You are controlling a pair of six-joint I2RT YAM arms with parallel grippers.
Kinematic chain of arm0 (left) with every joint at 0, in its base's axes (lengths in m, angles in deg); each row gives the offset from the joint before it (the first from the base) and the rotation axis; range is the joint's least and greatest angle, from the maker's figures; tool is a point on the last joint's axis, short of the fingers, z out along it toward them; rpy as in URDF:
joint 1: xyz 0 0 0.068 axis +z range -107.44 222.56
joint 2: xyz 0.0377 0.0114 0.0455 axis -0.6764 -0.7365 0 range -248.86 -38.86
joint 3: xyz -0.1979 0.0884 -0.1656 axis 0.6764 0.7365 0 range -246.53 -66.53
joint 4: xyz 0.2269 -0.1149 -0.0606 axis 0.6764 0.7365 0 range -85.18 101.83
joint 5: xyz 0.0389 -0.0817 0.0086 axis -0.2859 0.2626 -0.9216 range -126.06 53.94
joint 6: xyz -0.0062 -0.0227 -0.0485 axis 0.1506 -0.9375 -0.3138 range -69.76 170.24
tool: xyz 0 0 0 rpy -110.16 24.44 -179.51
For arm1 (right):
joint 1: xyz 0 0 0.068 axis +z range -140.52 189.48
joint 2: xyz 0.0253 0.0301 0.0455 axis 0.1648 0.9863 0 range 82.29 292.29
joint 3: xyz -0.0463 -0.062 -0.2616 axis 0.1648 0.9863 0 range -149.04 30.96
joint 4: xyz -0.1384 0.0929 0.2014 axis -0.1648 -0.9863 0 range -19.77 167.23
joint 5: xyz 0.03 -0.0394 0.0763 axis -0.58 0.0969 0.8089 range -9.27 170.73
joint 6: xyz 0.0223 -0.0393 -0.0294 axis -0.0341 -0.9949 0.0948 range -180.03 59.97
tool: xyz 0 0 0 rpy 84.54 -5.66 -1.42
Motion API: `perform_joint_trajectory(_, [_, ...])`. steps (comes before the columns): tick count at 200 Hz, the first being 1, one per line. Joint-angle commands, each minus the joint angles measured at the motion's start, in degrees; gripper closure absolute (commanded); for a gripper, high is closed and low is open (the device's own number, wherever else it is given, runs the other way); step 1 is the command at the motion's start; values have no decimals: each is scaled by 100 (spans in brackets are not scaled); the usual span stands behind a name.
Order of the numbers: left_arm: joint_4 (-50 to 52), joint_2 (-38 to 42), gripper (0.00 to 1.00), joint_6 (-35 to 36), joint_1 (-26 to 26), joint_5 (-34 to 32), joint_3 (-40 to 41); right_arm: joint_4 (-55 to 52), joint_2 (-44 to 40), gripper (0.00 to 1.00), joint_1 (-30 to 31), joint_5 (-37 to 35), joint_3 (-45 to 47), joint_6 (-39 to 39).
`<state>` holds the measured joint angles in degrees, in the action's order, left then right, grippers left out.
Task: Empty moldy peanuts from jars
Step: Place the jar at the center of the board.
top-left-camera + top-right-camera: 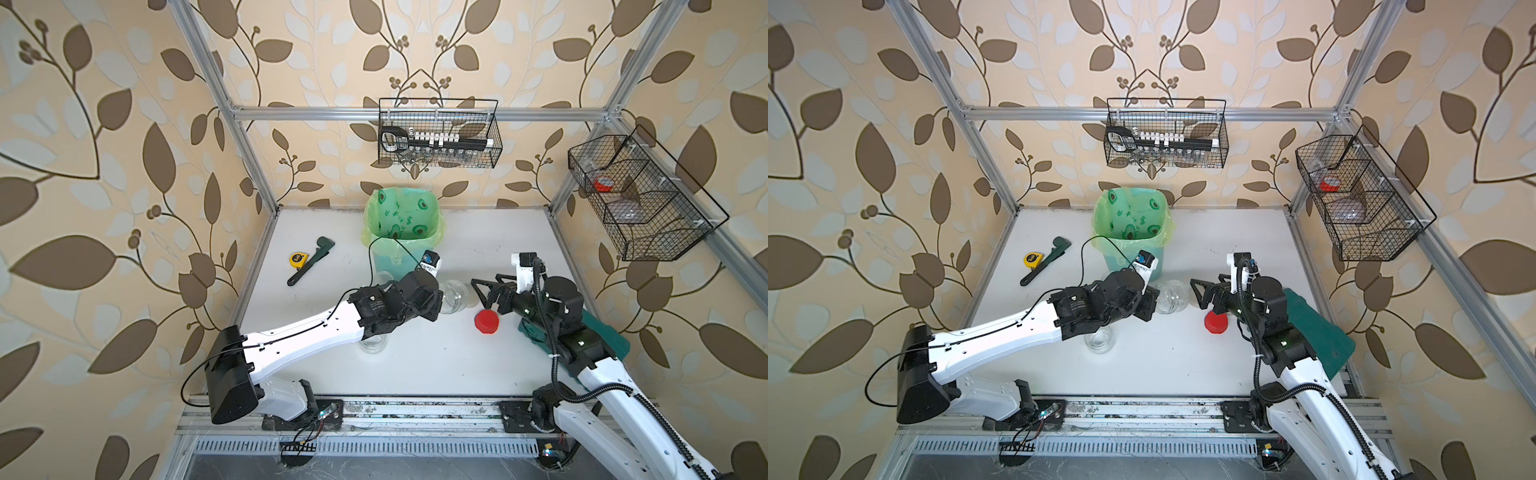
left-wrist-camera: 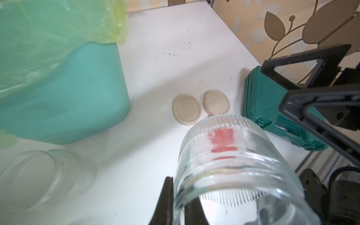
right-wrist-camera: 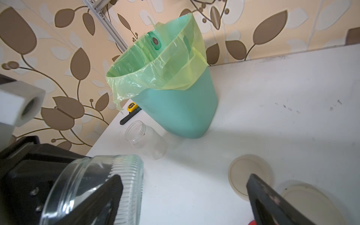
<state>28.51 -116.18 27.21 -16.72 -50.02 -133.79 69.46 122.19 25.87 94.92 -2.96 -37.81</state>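
Left hand [image 1: 437, 300] closed, right hand [image 1: 485, 296] wide.

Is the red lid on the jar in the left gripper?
No, the red lid lies on the table, apart from the open-mouthed jar.

Desk [image 1: 415, 365]: white, a few small dark marks.
Bin [image 3: 175, 113]: mint-green, upright at the back centre of the desk. Fitted with a yellow-green liner [image 1: 399, 216], avocado print, folded over the rim.
Tape measure [image 1: 297, 259]: yellow, left of the bin, just beside a dark green wrench [image 1: 311, 262] lying at a slant.
Tool case [image 1: 1320, 336]: dark green, closed, flat at the desk's right edge.
Wire basket [image 1: 494, 145]: black, hung on the back rail, holding a black-and-white tool and small glass pieces.
Second wire basket [image 1: 648, 241]: black, on the right rail, holding a red ring [image 1: 601, 183].
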Motion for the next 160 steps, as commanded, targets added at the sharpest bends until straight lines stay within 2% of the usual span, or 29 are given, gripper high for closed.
perform_joint_trajectory(1, [564,285,100,164,-30,-133,-193,-150,-146,0,4,-350,145,-246])
perform_joint_trajectory(52, [2052,100,100,659,-177,-178,-838,-264,-334,0,-3,-555,210,-538])
perform_joint_trajectory(103, [3797,-920,100,953,-424,-1041,-1797,-286,-213,0,-2,-474,170,-593])
perform_joint_trajectory(160, [4057,-1503,100,1275,-487,-1251,-1903,-269,-74,1,3,-403,158,-631])
